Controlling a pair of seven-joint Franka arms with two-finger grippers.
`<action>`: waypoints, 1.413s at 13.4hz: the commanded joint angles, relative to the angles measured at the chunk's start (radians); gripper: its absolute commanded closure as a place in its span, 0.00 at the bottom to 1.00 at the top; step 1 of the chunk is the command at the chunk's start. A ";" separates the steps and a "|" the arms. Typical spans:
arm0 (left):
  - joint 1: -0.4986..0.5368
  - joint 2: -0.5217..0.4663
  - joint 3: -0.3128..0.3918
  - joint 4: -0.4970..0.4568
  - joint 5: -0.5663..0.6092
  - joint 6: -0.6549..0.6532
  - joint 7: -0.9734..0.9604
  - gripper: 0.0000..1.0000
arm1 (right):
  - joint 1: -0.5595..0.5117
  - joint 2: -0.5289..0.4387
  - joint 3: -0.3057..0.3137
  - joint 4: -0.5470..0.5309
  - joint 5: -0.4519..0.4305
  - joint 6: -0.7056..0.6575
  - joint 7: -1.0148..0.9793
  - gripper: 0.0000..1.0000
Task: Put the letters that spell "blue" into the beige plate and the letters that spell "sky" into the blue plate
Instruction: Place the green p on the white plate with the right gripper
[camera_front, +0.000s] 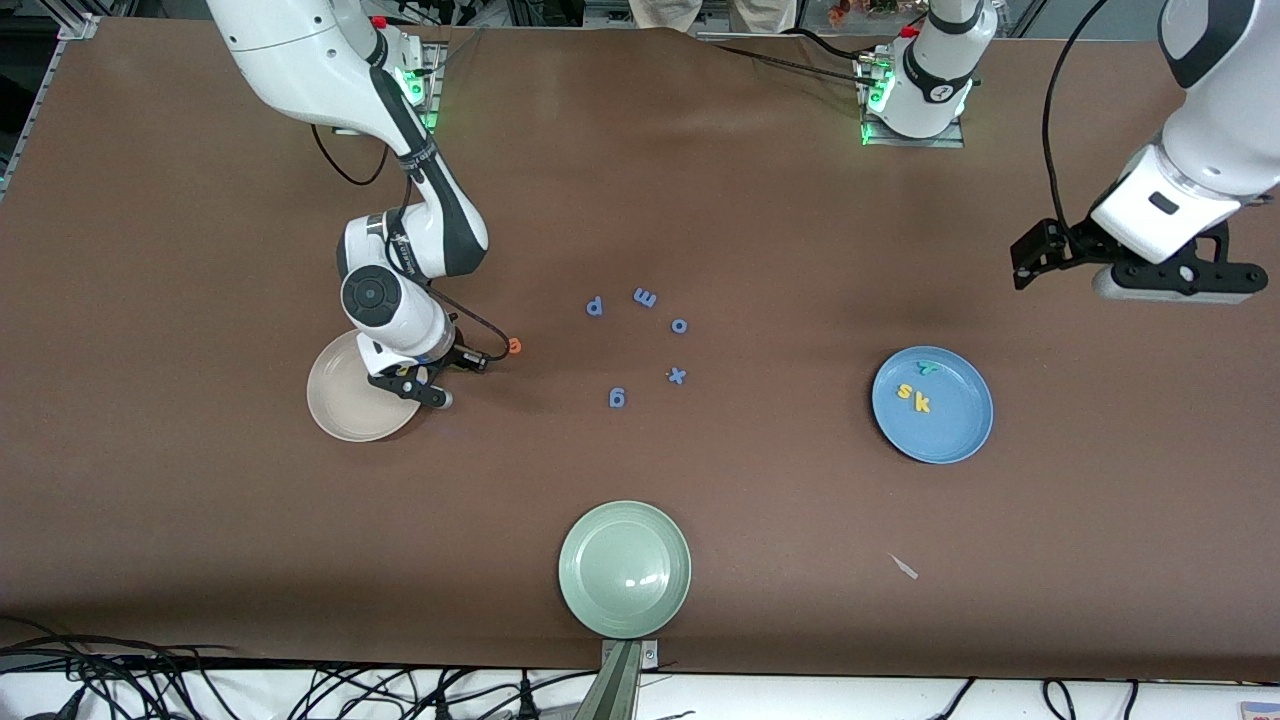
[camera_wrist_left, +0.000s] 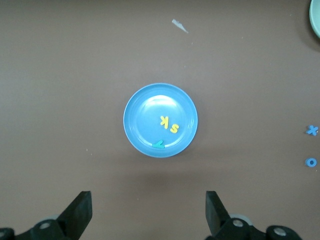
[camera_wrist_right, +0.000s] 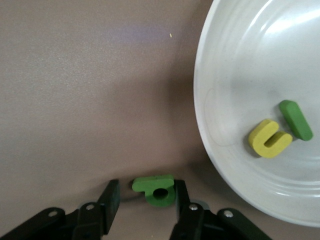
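My right gripper is down at the table beside the beige plate, open, its jaws on either side of the green "b". One finger touches the letter; a gap shows at the other. Inside the beige plate lie the yellow "u" and the green "l". The orange "e" lies on the table close to the right gripper. The blue plate holds the yellow "s", yellow "k" and teal "y". My left gripper waits open, high over the table beside the blue plate.
Several all-blue letters lie mid-table, among them a "p", an "x" and a "g". A pale green plate sits by the table's edge nearest the front camera. A small pale scrap lies nearer the front camera than the blue plate.
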 joint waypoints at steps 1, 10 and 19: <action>-0.009 -0.029 0.016 -0.033 -0.026 0.017 0.002 0.00 | 0.002 -0.016 -0.006 -0.022 0.013 0.017 -0.038 0.59; -0.087 -0.026 0.101 -0.009 -0.021 0.009 -0.004 0.00 | 0.000 -0.039 -0.012 -0.016 0.013 0.008 -0.064 0.72; -0.066 0.082 0.092 0.154 -0.021 -0.103 -0.004 0.00 | -0.006 -0.074 -0.139 0.101 0.015 -0.271 -0.252 0.72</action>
